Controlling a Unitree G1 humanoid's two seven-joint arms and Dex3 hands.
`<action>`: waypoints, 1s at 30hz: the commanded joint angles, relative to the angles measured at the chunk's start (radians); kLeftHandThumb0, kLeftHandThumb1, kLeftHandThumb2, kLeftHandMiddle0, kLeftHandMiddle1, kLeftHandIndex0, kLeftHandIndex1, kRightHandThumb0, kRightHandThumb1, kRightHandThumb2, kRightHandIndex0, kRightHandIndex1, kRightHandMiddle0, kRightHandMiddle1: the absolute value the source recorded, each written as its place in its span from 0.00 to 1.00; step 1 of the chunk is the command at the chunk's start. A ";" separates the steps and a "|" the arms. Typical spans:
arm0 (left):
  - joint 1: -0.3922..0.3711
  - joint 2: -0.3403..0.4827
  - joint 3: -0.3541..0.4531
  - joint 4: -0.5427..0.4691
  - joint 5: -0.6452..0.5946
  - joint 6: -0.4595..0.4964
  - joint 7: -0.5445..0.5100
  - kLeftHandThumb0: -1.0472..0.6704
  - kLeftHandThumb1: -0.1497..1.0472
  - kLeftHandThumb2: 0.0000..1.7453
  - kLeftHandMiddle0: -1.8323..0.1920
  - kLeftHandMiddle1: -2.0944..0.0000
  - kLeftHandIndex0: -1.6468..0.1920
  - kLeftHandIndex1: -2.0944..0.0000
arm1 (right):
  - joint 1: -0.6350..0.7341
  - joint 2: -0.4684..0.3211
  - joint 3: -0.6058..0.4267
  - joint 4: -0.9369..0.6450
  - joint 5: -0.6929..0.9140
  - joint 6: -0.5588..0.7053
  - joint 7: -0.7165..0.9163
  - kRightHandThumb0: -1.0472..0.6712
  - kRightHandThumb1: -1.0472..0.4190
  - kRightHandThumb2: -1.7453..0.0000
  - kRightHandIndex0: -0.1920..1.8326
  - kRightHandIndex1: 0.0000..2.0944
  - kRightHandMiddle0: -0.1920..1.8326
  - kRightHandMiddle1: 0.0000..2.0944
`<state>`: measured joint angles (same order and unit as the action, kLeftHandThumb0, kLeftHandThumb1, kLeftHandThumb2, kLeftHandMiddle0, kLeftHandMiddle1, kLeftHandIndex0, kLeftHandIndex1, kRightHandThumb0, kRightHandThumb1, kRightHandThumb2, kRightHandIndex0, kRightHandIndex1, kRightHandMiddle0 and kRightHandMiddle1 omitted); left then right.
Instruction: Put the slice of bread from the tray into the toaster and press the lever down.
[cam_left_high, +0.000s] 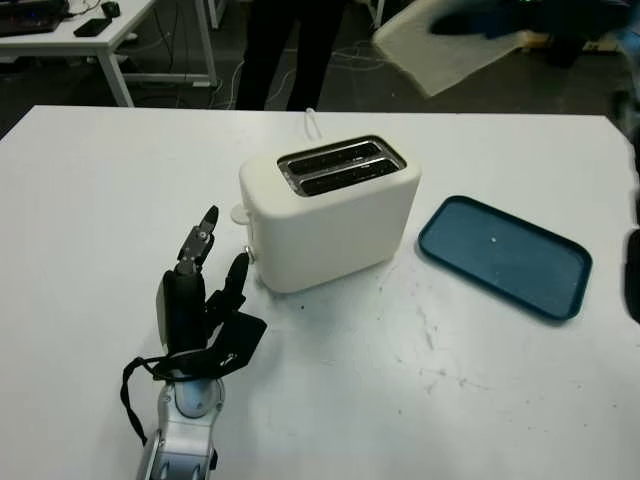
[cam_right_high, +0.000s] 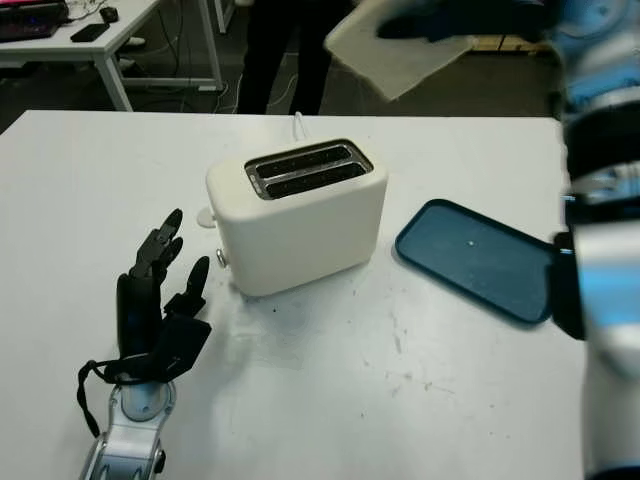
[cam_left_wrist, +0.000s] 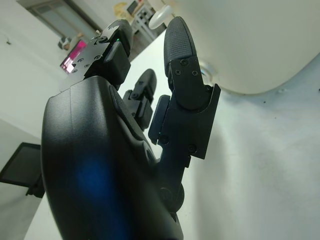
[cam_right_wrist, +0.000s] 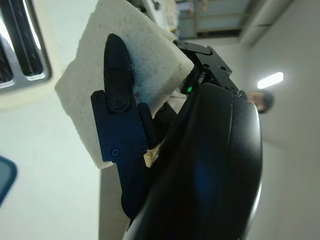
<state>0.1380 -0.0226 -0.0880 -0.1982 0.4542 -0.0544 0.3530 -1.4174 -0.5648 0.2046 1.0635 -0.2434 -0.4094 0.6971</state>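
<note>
- Gripping the slice of bread, the right hand has its fingers clamped on the slice's face and edge; in the head views hand and slice are blurred, raised well above the table at about 1 o'clock from the toaster.
- Part of the slice is cut off by the top edge of the right eye view, and the fingers behind it are hidden in the right wrist view.
- The cream toaster stands mid-table with both slots dark; what lies inside them cannot be made out.
- The toaster's lever shows as a small pale knob on its end at 9 o'clock.
- The blue tray lies at 3 o'clock from the toaster, apart from it.
- The left hand is open, at 8 o'clock from the toaster, near its end.
- A person's dark legs stand beyond the table at 12 o'clock, cut off above.
</note>
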 joint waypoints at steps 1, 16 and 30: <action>-0.005 -0.002 0.000 0.000 -0.002 -0.009 0.004 0.27 0.89 0.30 0.65 0.94 0.66 1.00 | -0.044 0.033 0.016 0.041 -0.023 0.018 0.002 0.34 0.09 0.83 0.61 0.83 0.53 0.83; -0.007 -0.013 -0.013 -0.001 0.013 0.002 0.011 0.27 0.89 0.30 0.66 0.93 0.66 1.00 | -0.038 0.167 0.092 0.083 -0.096 0.026 0.062 0.30 0.09 0.80 0.68 0.83 0.61 0.83; -0.006 -0.015 -0.019 0.008 0.012 0.007 0.019 0.26 0.89 0.31 0.67 0.93 0.66 1.00 | -0.002 0.174 0.113 0.089 -0.124 0.020 0.057 0.32 0.09 0.80 0.68 0.83 0.59 0.83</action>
<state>0.1332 -0.0324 -0.1022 -0.1957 0.4585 -0.0540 0.3687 -1.4384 -0.3931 0.3117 1.1495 -0.3590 -0.3756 0.7641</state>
